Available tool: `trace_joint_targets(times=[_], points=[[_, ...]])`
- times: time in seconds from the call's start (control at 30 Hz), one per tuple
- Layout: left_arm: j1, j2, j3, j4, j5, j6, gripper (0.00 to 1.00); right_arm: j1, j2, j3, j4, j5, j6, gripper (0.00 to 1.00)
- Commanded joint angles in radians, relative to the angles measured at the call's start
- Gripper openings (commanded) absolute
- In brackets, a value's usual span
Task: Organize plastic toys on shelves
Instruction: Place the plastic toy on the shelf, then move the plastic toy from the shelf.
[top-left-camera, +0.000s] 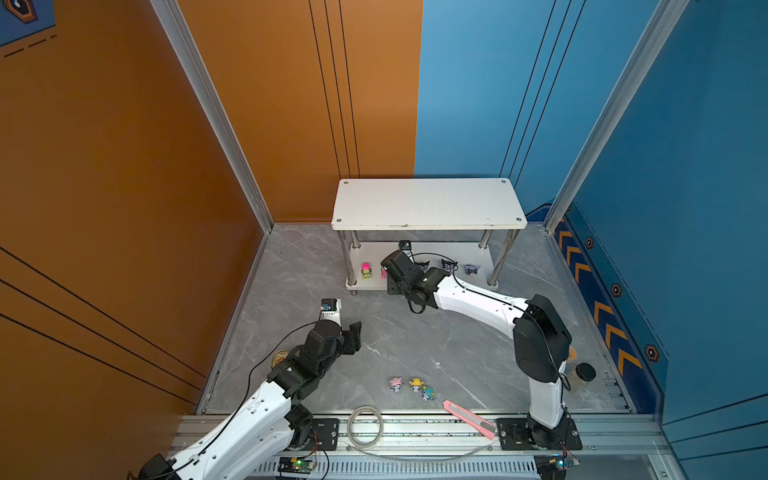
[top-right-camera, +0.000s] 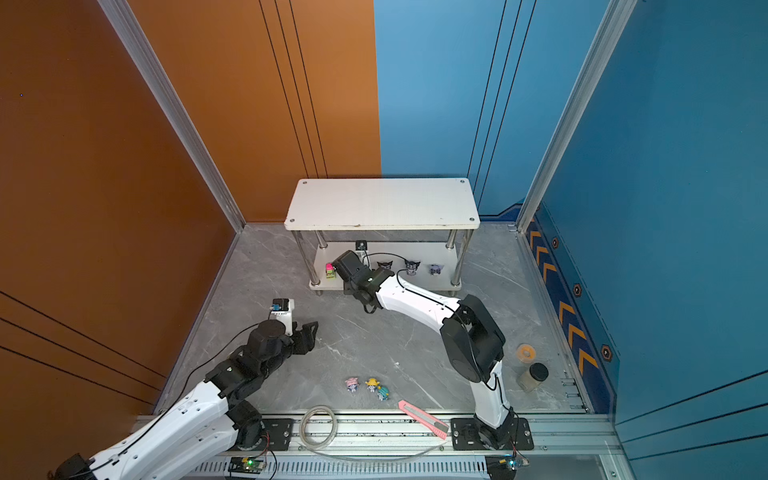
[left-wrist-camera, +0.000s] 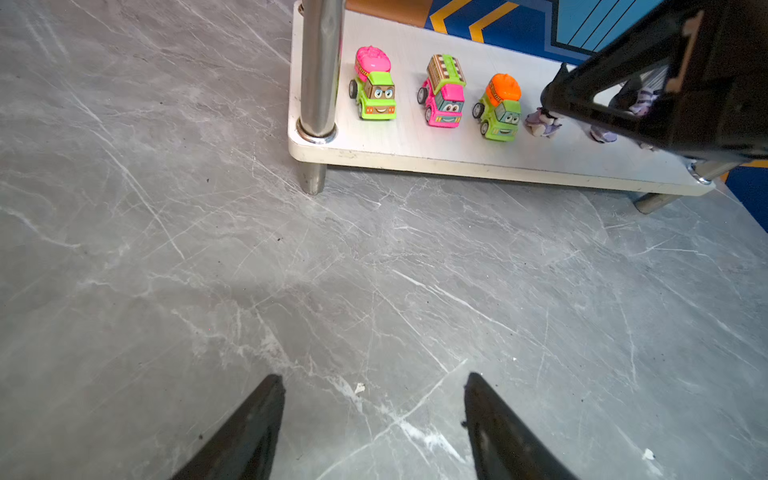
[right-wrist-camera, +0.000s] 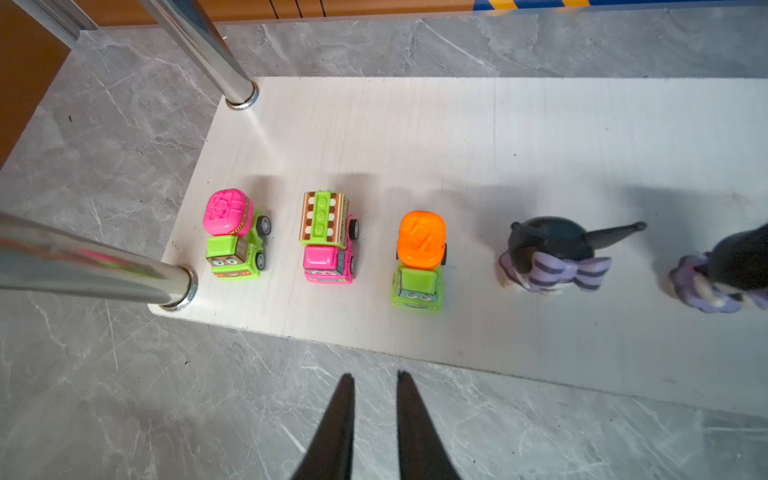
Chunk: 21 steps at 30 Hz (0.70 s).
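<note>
Grey worktop (top-left-camera: 415, 340) carries the shelves (top-left-camera: 428, 203) at the back. On the low board (right-wrist-camera: 457, 145) three trucks stand in a row near one end. A pink-top truck (right-wrist-camera: 232, 237) stands beside a leg, then a striped truck (right-wrist-camera: 328, 239), then an orange-top truck (right-wrist-camera: 419, 259). Black figures go on in the same row. Two show in the right wrist view (right-wrist-camera: 552, 253) (right-wrist-camera: 723, 274), and a third shows in a top view (top-left-camera: 471, 269).

Three pastel figures sit close together on the worktop near the front edge. They are a pink hat (top-left-camera: 396, 384), a yellow hat (top-left-camera: 415, 383) and a teal hat (top-left-camera: 427, 392) just beside the yellow one.

The right tool (right-wrist-camera: 374, 374) hangs over the worktop just in front of the low board, near the orange-top truck. Its fingers are almost pressed together, with a thin gap and nothing between them. The left tool (left-wrist-camera: 374, 378) hangs over the worktop, farther out from the truck end of the shelves. Its fingers are spread wide and hold nothing.
</note>
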Motion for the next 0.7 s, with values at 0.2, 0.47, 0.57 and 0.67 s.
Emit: trace_joint_targets(times=[0.2, 0.47, 0.57, 0.67], points=[[0.018, 0.009, 0.02, -0.018, -0.009, 0.019, 0.7, -0.044, 0.057, 0.01, 0.006, -0.018, 0.018, 0.05], [0.035, 0.057, 0.016, 0.02, 0.008, 0.02, 0.71, -0.065, 0.115, 0.052, -0.002, -0.044, 0.02, 0.0], [0.041, 0.065, 0.015, 0.028, 0.015, 0.02, 0.71, -0.07, 0.148, 0.061, -0.001, -0.052, 0.022, 0.0], [0.045, 0.07, 0.012, 0.033, 0.021, 0.02, 0.7, -0.073, 0.156, 0.071, 0.0, -0.053, 0.022, 0.0]])
